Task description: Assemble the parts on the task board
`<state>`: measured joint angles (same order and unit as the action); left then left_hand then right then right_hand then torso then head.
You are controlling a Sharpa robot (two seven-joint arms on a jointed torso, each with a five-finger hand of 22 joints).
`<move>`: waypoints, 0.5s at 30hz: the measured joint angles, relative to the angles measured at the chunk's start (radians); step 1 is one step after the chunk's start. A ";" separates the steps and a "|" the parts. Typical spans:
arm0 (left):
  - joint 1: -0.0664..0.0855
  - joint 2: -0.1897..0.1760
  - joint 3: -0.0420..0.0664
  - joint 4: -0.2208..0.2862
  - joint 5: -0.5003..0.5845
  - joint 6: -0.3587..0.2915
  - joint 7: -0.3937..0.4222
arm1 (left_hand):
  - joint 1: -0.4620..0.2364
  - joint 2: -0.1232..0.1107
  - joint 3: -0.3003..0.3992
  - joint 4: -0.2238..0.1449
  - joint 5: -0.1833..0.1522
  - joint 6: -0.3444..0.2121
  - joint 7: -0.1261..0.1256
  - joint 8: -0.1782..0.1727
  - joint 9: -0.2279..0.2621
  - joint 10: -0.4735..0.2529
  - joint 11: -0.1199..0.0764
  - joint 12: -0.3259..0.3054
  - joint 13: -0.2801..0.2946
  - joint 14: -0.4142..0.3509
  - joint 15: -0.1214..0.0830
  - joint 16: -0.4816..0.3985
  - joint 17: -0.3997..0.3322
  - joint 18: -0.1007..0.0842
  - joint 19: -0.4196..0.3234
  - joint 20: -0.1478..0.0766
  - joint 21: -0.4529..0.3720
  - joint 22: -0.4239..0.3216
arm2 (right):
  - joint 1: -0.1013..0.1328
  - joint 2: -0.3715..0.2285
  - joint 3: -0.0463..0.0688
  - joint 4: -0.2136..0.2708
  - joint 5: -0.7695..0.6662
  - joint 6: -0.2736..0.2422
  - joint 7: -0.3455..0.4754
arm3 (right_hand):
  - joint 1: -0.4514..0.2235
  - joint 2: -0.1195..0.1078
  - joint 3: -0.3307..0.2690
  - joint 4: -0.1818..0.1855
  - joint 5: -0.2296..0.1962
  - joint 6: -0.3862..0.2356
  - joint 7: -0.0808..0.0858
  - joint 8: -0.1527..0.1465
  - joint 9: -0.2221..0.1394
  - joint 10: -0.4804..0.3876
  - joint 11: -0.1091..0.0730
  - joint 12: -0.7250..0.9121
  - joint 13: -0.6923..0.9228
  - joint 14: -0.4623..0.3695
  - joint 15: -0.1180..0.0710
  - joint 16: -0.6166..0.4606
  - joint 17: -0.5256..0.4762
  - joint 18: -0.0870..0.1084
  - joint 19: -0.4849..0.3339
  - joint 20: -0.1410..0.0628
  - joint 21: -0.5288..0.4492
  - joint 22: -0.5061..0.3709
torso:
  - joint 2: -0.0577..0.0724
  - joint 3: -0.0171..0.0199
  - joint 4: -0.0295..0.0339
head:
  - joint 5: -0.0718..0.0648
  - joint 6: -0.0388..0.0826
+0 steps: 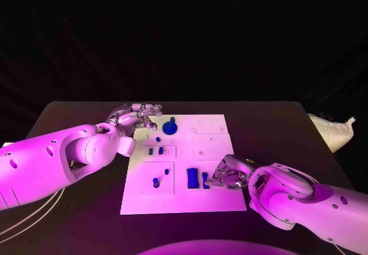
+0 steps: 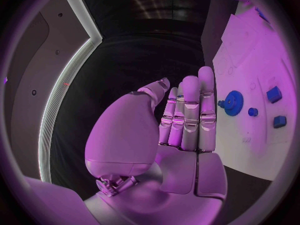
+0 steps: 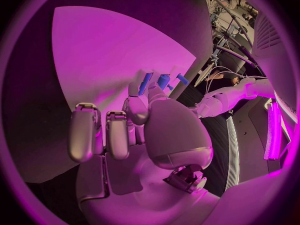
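Task board [image 1: 184, 204] sits mid-table [image 1: 76, 114]. Blue gear [image 1: 169, 127] stands near its far left edge; two upright blue blocks [image 1: 193, 178] near the right hand [image 1: 224, 175], whose fingers are at the narrow one, grip unclear. Left hand [image 1: 136, 116] beside the gear, fingers straight, holding nothing.

Matt white task board [image 1: 215, 159]; glossy metallic hands
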<state>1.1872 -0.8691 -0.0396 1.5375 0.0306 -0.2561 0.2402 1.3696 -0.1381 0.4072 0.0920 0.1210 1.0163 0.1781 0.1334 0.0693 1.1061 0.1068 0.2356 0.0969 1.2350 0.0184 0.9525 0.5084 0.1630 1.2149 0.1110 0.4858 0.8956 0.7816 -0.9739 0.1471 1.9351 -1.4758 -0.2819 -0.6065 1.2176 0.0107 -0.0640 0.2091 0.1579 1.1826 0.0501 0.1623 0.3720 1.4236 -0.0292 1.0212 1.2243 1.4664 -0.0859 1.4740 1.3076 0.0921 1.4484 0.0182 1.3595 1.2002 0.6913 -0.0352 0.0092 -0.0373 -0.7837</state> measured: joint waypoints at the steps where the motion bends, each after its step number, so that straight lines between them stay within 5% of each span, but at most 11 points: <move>1: 0.000 0.000 0.000 0.000 0.000 0.000 0.000 | 0.000 0.000 0.000 0.000 0.000 0.000 0.000 0.000 0.000 0.000 0.000 0.000 0.000 0.000 0.000 0.000 0.000 0.000 0.000 0.000 0.000 0.000 | 0.000 0.001 0.000 -0.002 -0.001 0.000 0.001 | 0.004 -0.003 0.000 -0.002 -0.001 -0.006 0.001 0.000 0.000 0.000 0.000 -0.005 -0.002 0.000 0.000 0.000 0.000 0.000 0.000 0.000 0.000 -0.002 | 0.000 0.0000 0.0000 | 0.000 0.000; 9: -0.002 0.000 0.000 -0.006 -0.001 0.001 0.000 | 0.000 0.000 0.000 0.000 0.000 0.000 0.000 0.000 0.000 0.000 0.000 0.000 0.000 0.000 0.000 0.000 0.000 0.000 0.000 0.000 0.000 0.000 | 0.015 -0.008 -0.001 -0.028 0.088 -0.058 0.064 | 0.018 -0.010 -0.023 0.000 0.045 -0.087 0.032 -0.047 -0.017 -0.029 0.029 -0.062 -0.032 -0.002 0.009 -0.023 0.000 0.000 -0.009 0.009 -0.028 -0.050 | -0.004 0.0000 -0.0006 | 0.004 0.010; 15: -0.014 0.005 0.000 -0.037 0.004 0.001 0.003 | 0.004 0.004 -0.005 -0.001 0.000 -0.004 0.003 0.008 0.000 -0.007 0.000 0.011 0.001 -0.025 0.005 -0.007 -0.008 0.000 -0.012 0.011 -0.014 -0.007 | 0.068 -0.011 0.000 -0.106 0.365 -0.112 0.287 | 0.064 0.025 -0.023 -0.009 0.034 -0.135 0.058 -0.078 -0.033 -0.074 0.050 -0.113 -0.059 0.000 0.026 -0.030 0.000 0.000 -0.027 0.027 -0.045 -0.076 | -0.020 0.0000 -0.0014 | 0.005 0.027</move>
<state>1.1727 -0.8645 -0.0398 1.5009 0.0341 -0.2551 0.2435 1.3735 -0.1342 0.4019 0.0908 0.1210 1.0123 0.1815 0.1411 0.0693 1.0987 0.1069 0.2465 0.0976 1.2097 0.0234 0.9453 0.5001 0.1630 1.2029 0.1219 0.4716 0.8884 0.8493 -0.9852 0.1466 1.8286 -1.1112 -0.3937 -0.3194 1.2816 0.0358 -0.0868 0.2005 0.1917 1.0476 0.1085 0.0845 0.3393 1.3499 0.0204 0.9077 1.1656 1.4662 -0.0602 1.4435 1.3074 0.0921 1.4217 0.0450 1.3143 1.1247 0.6718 -0.0352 0.0078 -0.0321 -0.7566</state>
